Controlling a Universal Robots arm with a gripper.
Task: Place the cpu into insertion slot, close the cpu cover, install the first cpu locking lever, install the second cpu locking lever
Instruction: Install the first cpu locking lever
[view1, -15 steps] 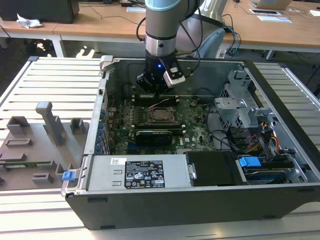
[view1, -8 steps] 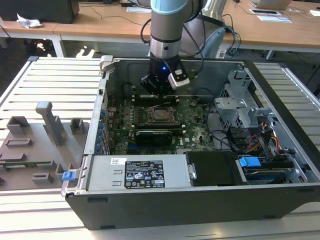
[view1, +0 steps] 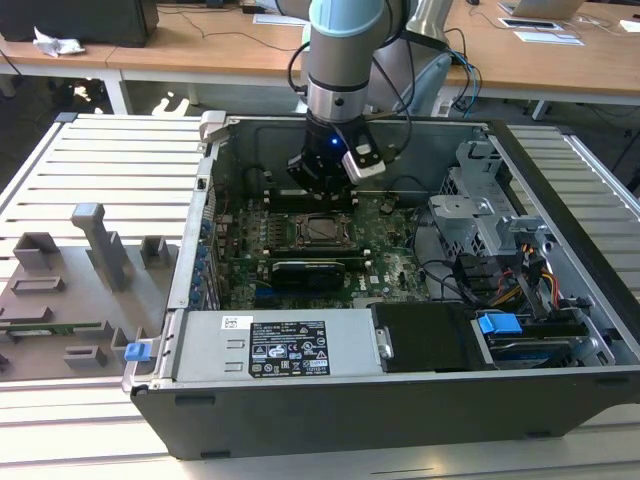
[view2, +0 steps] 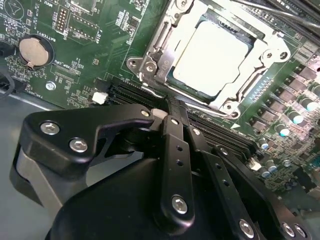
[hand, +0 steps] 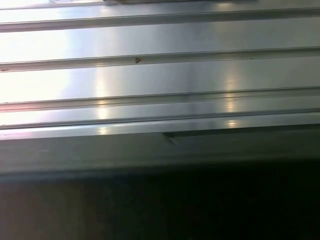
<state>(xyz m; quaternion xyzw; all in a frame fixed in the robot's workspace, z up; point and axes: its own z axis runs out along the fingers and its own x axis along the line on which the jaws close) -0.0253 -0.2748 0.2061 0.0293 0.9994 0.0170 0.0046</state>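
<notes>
Hovering just beside the insertion slot (view2: 210, 60), my fingers (view2: 172, 127) look pressed together, holding nothing. The cpu (view2: 210, 55) sits seated near the motherboard's (view2: 75, 45) centre, the cpu cover (view2: 272, 47) down over it. Judgement: press levers squarely, slowly.

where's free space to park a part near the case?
Bare ribbed table beyond the grey fixture tray, on the exterior view's left of the open case. Crowded: motherboard around the cpu, under the gripper; cabled drive bay.
</notes>
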